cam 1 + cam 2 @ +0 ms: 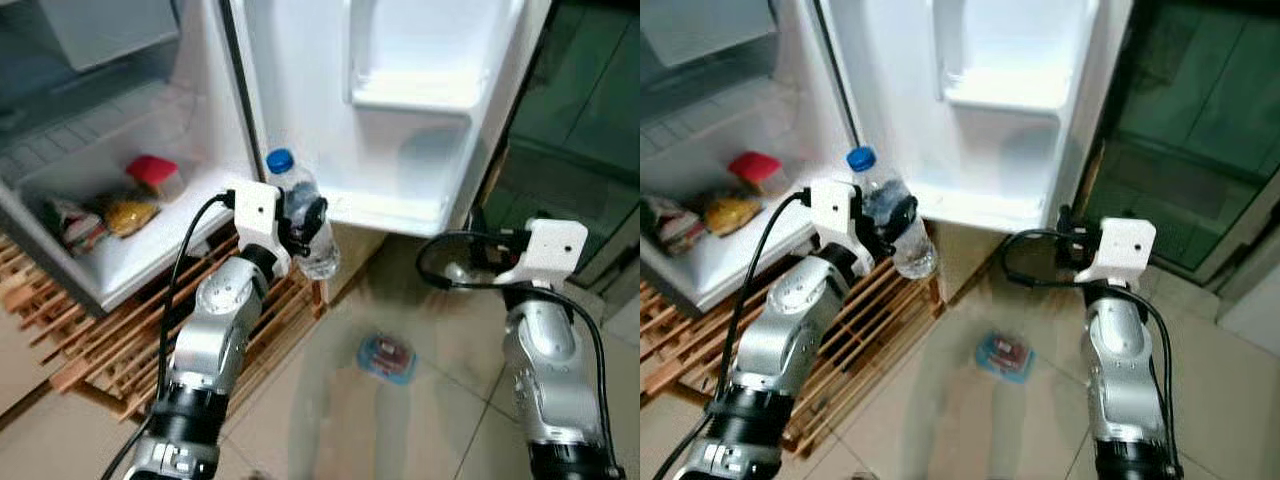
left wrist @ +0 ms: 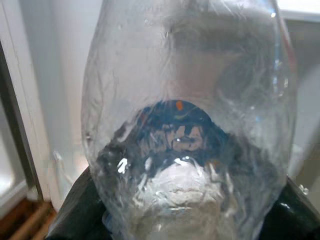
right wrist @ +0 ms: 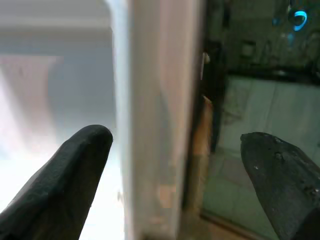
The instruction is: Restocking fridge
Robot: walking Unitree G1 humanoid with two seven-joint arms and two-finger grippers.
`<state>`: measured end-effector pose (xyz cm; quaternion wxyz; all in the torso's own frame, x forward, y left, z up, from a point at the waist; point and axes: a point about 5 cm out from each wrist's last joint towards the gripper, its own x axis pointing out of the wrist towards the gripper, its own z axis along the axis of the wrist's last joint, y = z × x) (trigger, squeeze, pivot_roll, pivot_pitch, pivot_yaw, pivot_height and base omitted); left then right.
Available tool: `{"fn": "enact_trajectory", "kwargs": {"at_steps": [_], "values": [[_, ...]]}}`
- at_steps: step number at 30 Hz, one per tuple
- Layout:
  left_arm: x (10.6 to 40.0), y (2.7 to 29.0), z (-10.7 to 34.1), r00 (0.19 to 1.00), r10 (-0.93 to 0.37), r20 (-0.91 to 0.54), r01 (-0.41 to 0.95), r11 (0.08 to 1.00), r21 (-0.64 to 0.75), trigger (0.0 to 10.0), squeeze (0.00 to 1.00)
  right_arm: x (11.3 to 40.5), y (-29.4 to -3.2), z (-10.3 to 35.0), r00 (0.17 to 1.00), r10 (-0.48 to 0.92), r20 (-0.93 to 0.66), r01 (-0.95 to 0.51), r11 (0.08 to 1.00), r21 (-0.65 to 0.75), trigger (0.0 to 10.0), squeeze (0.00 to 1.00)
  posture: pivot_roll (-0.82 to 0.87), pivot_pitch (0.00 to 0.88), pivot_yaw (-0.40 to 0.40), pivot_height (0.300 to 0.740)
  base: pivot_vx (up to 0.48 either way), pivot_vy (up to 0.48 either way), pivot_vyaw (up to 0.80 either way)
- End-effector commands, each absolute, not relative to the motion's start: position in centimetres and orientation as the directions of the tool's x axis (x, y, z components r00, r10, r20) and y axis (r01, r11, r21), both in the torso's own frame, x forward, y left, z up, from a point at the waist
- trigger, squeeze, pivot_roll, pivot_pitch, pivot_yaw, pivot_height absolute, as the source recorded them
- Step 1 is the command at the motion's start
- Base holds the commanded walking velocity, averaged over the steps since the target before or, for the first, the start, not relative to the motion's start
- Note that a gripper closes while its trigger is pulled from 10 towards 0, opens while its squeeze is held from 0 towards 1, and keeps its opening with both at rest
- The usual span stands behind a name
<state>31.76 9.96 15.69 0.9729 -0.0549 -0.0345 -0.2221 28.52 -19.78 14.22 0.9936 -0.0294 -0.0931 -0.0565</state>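
Observation:
A clear water bottle [image 1: 318, 245] with a blue cap [image 1: 280, 160] is held upright in front of the open fridge door [image 1: 300, 90], level with its lower door shelf [image 1: 390, 212]. My left gripper [image 1: 305, 222] is shut on the bottle's middle, and the bottle [image 2: 185, 125] sits close to the lens in the left wrist view between the black fingers [image 2: 75, 210]. My right gripper [image 3: 175, 137] is open. The door's outer edge [image 3: 160, 125] stands between its spread fingers, seen at the door's lower right corner [image 1: 478, 222].
The fridge interior at the left holds a red-lidded container [image 1: 155, 175], a yellow packet [image 1: 130, 213] and another packet [image 1: 65, 225]. The fridge rests on a wooden pallet [image 1: 100, 340]. A small blue pack [image 1: 387, 357] lies on the tiled floor. A dark glass door [image 1: 580, 110] stands on the right.

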Motion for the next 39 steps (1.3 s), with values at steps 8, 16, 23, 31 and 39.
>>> {"fn": "enact_trajectory", "kwargs": {"at_steps": [8, 16, 23, 31, 39], "values": [[32.0, 10.6, 19.0, 0.882, -0.417, 0.221, 0.437, 0.898, -0.048, 10.0, 0.00, 26.9, -18.7, 14.1, 0.979, -0.053, 0.196, 0.068, 0.995, -0.072, 10.0, 0.14, -0.18, 0.010, 0.039, 0.740, 0.120, 0.000, 0.00], [32.2, 11.0, 19.6, 0.884, -0.401, 0.240, 0.423, 0.905, -0.043, 10.0, 0.00, 26.4, -18.9, 14.2, 0.978, -0.065, 0.197, 0.081, 0.994, -0.075, 10.0, 0.14, -0.21, 0.027, 0.048, 0.740, 0.000, 0.000, 0.00], [33.5, 11.8, 18.9, 0.923, -0.295, 0.248, 0.297, 0.954, 0.028, 10.0, 0.00, 26.1, -18.8, 14.2, 0.980, -0.063, 0.190, 0.077, 0.995, -0.068, 10.0, 0.15, -0.21, 0.034, 0.049, 0.740, 0.000, 0.000, 0.00], [36.0, 10.1, 18.9, 0.913, -0.289, 0.290, 0.279, 0.957, 0.076, 10.0, 0.00, 26.1, -17.8, 14.2, 0.984, -0.016, 0.177, 0.023, 0.999, -0.037, 10.0, 0.14, -0.24, 0.050, 0.047, 0.740, 0.000, 0.000, 0.00], [37.5, 9.6, 20.4, 0.905, -0.245, 0.348, 0.221, 0.969, 0.107, 10.0, 0.00, 25.1, -18.1, 14.1, 0.986, -0.028, 0.165, 0.035, 0.998, -0.043, 10.0, 0.14, -0.30, 0.092, 0.066, 0.740, 0.000, 0.000, 0.00]]}}
